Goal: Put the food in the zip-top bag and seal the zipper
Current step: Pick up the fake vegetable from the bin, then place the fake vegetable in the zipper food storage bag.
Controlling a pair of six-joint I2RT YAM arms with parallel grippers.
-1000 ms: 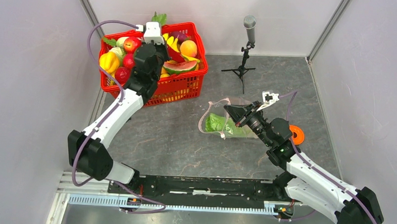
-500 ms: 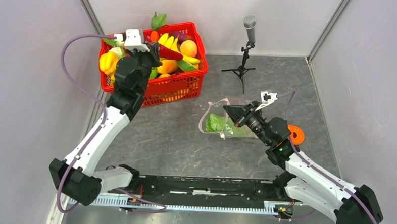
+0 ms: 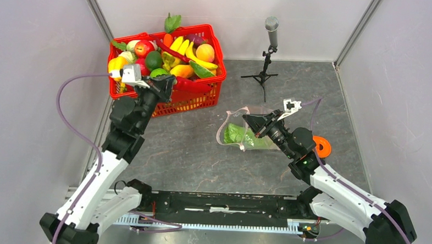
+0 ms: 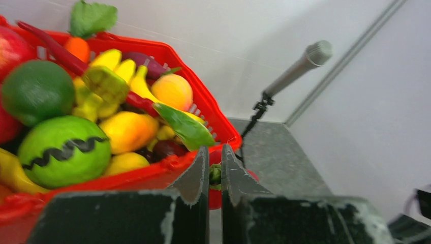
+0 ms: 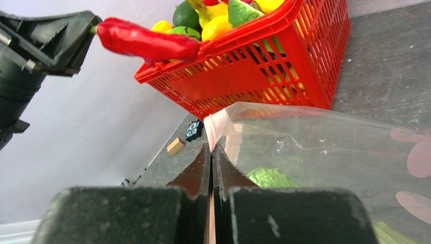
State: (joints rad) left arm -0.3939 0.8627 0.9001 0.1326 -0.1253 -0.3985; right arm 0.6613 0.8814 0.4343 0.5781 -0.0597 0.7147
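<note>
My left gripper [image 3: 169, 87] is shut on the green stem of a long red chili pepper [image 3: 194, 86], held above the front rim of the red basket [image 3: 206, 29]. The stem shows between its fingers in the left wrist view [image 4: 215, 174]. The clear zip-top bag [image 3: 258, 115] lies at centre right with the white-green cabbage [image 3: 237, 135] inside. My right gripper [image 3: 251, 121] is shut on the bag's pink-red zipper edge [image 5: 216, 124] and holds the mouth up. The chili [image 5: 147, 40] and the cabbage [image 5: 269, 178] also show in the right wrist view.
The basket [image 4: 167, 165] holds several more toy fruits and vegetables. A microphone on a small tripod [image 3: 269, 47] stands at the back. An orange tape roll [image 3: 323, 146] lies right of the bag. A small wooden block [image 5: 176, 146] lies on the floor near the left wall.
My left arm has pulled back out of the basket toward the near side, carrying the red chili pepper over the front rim. The right gripper has stayed on the bag edge.
</note>
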